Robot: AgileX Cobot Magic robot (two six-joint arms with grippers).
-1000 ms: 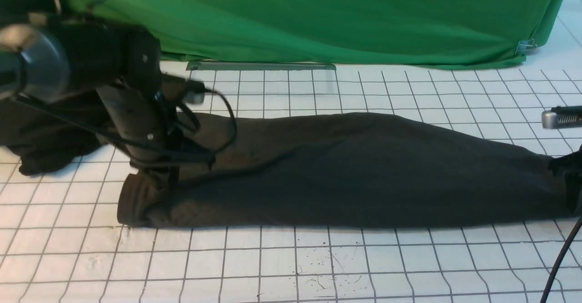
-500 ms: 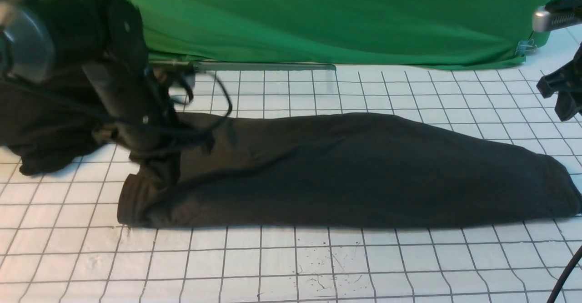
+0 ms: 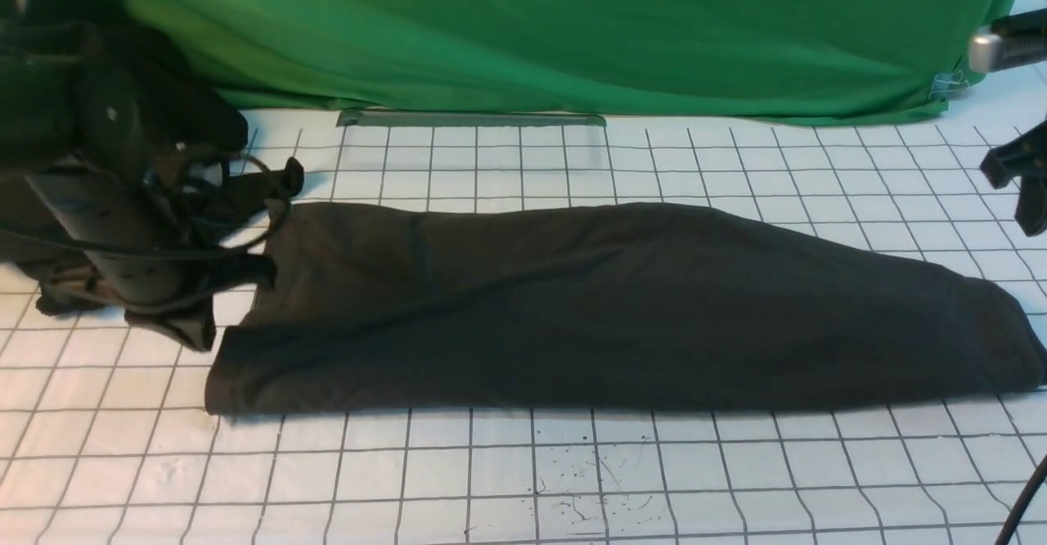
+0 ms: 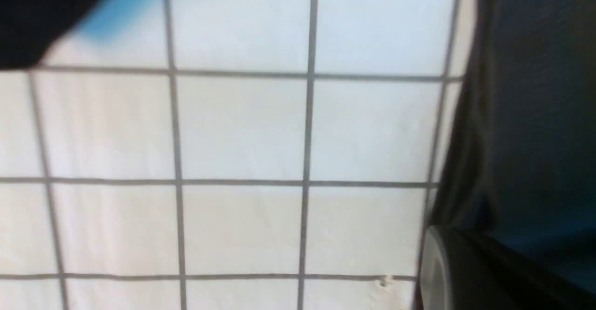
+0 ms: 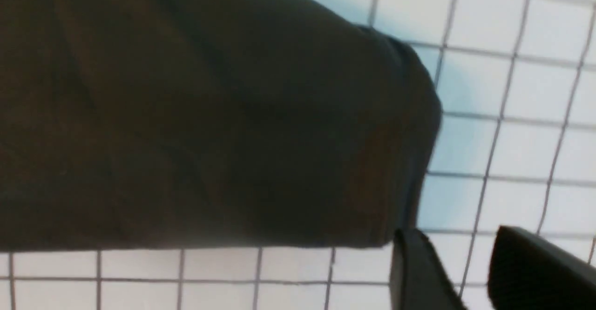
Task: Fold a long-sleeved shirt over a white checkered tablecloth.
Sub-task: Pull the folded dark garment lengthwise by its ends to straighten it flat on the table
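Observation:
The long-sleeved shirt [image 3: 622, 308] lies folded into a long dark band across the white checkered tablecloth [image 3: 523, 471], reaching almost to the right edge of the front view. No print or neck label shows. My left gripper [image 3: 192, 326] hangs shut just off the shirt's left end, and I see nothing held in it. In the left wrist view, one of its fingers [image 4: 465, 272] sits beside the shirt's edge [image 4: 535, 114]. My right gripper [image 3: 1024, 189] hovers open above the shirt's right end. Bare tablecloth shows between its fingers [image 5: 458, 238], next to the shirt's end [image 5: 233, 124].
A blacker heap of plain cloth [image 3: 49, 287] lies at the far left behind my left arm. The green cloth [image 3: 572, 38] hangs along the back, with a metal strip [image 3: 470, 118] at its foot. A black cable [image 3: 1022, 496] crosses the near right corner.
My left arm has swung left off the shirt's left end, which now lies flatter. My right gripper has lifted off the shirt's right end and narrowed somewhat.

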